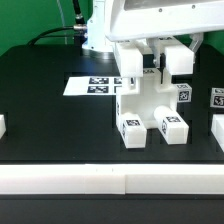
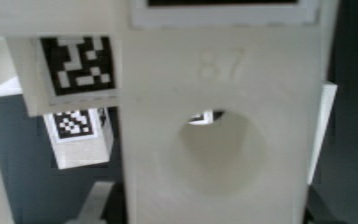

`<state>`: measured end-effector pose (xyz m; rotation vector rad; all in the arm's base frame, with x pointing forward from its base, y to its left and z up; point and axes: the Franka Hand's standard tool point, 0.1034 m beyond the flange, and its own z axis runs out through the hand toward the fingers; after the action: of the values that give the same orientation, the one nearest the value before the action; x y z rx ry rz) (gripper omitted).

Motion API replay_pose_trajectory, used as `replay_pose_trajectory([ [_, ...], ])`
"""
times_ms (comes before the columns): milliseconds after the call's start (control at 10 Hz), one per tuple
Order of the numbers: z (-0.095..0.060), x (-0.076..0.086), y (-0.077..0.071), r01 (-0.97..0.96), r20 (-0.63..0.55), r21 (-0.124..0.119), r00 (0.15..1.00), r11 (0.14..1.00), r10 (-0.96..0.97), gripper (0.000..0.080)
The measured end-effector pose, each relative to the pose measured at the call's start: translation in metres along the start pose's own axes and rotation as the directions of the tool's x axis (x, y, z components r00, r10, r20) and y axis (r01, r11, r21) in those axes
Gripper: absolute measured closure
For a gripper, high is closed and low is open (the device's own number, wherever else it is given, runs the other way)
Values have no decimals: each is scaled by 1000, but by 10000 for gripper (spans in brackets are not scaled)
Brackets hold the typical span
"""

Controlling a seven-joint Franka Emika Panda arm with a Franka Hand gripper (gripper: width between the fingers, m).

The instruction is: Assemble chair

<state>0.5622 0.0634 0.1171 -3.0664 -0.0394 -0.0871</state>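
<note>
Foreground, exterior view: long white bar [image 1: 100, 180] lies across the near edge of the black table [image 1: 50, 125]. One loose white piece [image 1: 2, 125] sits at the exterior view's left edge. A white block [image 1: 218, 131] sits at the right edge, with a tagged white piece [image 1: 216, 97] just behind it.

Mid-table: chair [image 1: 148, 105] stands upright as one blocky white structure. Two feet face the camera, each with a square tag [image 1: 131, 125] [image 1: 171, 125]. A third tag [image 1: 183, 95] shows on its side toward the exterior view's right.

Gripper [image 1: 152, 66] hangs down onto the top of the chair, between two raised white blocks of the structure. Jaws stand narrow and appear clamped on the central upright panel; the contact itself is partly hidden.

Wrist view: chair panel [image 2: 211, 110] fills most of the frame at very close range, with an oval hole through it. Two tags [image 2: 80, 62] [image 2: 75, 122] show on white pieces beside it.

Behind the chair, toward the exterior view's left, the marker board [image 1: 90, 86] lies flat on the table. Farthest back stands the robot base [image 1: 97, 30].
</note>
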Motion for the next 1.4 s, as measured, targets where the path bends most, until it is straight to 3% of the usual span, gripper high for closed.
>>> replay_pose_trajectory([
  [1000, 1, 7, 5, 52, -16, -6, 999, 999, -52, 511],
  [1400, 0, 7, 1, 62, -31, -8, 998, 998, -62, 511],
])
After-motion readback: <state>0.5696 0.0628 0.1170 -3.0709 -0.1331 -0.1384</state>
